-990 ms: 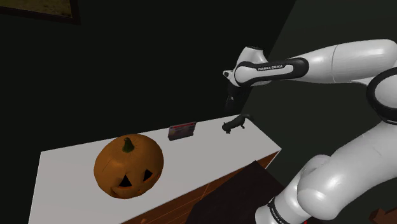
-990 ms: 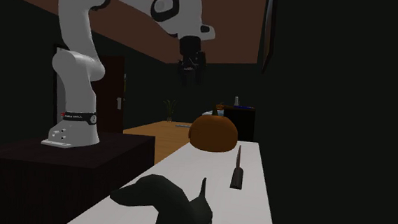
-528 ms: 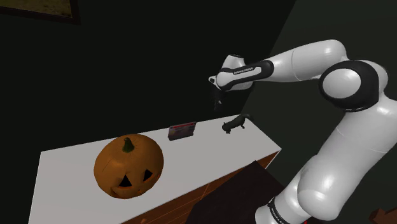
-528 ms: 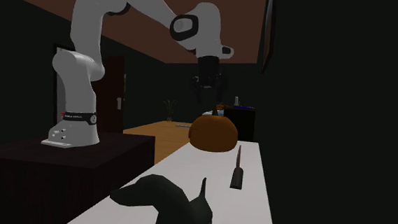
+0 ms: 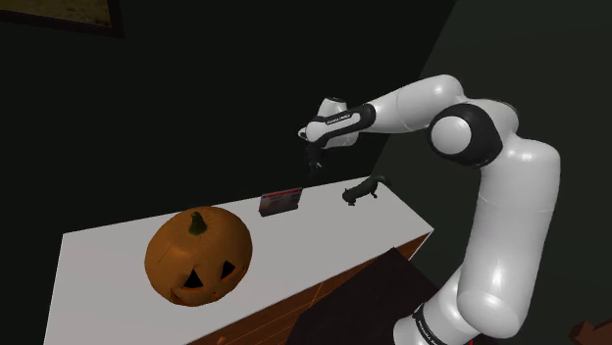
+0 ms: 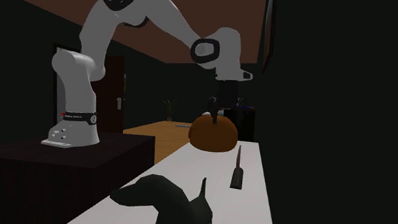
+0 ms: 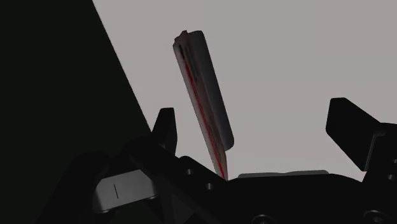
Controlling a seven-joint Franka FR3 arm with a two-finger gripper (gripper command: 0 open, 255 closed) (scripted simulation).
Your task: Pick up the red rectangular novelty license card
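Observation:
The red rectangular card (image 5: 280, 202) stands on edge on the white tabletop (image 5: 108, 245) near the back wall. In the second exterior view the card (image 6: 238, 167) shows edge-on as a thin dark strip. My gripper (image 5: 314, 161) hangs in the air above and slightly to the shoulder view's right of the card. In the wrist view the card (image 7: 205, 95) lies below, between the open fingers (image 7: 165, 126), nearer one finger, and touches neither. My gripper (image 7: 254, 130) holds nothing. In the second exterior view the gripper (image 6: 216, 111) hangs before the pumpkin.
A big orange carved pumpkin (image 5: 198, 257) sits at the shoulder view's left on the table. A small black dog figure (image 5: 362, 189) stands near the table's right end, close to the card. The dark wall (image 5: 196, 108) runs right behind the card.
The arm has swung towards the shoulder view's left and stretched out, carrying the gripper down and forward to over the card. The card, pumpkin and dog have not moved.

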